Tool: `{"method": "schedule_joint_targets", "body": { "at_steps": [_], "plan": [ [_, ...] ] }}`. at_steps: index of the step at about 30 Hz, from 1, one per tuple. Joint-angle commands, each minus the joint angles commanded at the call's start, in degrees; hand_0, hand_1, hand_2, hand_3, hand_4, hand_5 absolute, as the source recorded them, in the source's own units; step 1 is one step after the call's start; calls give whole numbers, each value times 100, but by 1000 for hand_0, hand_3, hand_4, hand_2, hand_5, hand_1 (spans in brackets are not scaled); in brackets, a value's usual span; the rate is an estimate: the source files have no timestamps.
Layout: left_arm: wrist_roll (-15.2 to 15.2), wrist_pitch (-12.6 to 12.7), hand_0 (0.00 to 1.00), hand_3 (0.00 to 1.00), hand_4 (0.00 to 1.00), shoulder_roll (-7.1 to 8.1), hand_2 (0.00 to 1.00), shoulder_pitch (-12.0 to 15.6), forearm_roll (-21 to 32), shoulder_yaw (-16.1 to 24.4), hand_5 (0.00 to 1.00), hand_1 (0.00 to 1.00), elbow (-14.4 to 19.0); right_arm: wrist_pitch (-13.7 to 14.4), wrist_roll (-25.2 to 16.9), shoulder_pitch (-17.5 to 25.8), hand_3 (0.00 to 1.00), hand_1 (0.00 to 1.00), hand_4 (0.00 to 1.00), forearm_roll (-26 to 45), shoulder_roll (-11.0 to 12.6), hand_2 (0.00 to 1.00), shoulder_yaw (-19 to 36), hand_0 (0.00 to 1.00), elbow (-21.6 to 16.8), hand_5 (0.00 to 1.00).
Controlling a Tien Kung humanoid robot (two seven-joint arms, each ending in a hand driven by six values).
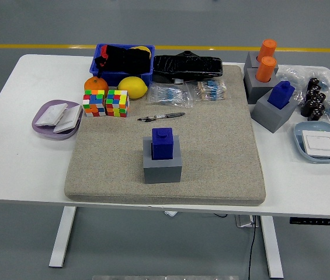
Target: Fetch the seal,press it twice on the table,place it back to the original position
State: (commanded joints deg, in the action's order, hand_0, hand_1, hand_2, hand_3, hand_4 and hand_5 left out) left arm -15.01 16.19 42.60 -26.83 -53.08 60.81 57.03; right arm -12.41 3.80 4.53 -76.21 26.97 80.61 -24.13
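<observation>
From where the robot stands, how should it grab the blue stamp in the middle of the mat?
Probably from straight above, fingers pinching the two side faces of the blue seal. It stands upright in its gray holder, so only its upper part sticks out, and nothing crowds it on the mat.

seal [163, 143] blue | holder [162, 166] grey | mat [217, 146] beige | table [18, 157] white

**Even overhead light, sharp frame**

Bright, diffuse light from above. The white table [13, 157] is nearly blown out. Soft, short shadows fall toward 6 o'clock beneath the beige mat [211, 169]. Focus holds throughout; no blur.
</observation>
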Motion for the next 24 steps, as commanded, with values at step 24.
{"method": "schedule_joint_targets", "body": {
  "at_steps": [24],
  "plan": [
    [43, -15, 838, 853, 810, 8, 842, 40, -25, -5, 146, 838, 15, -4, 4, 9, 644, 694, 805, -6, 1, 663, -24, 783, 18, 461]
  ]
}}
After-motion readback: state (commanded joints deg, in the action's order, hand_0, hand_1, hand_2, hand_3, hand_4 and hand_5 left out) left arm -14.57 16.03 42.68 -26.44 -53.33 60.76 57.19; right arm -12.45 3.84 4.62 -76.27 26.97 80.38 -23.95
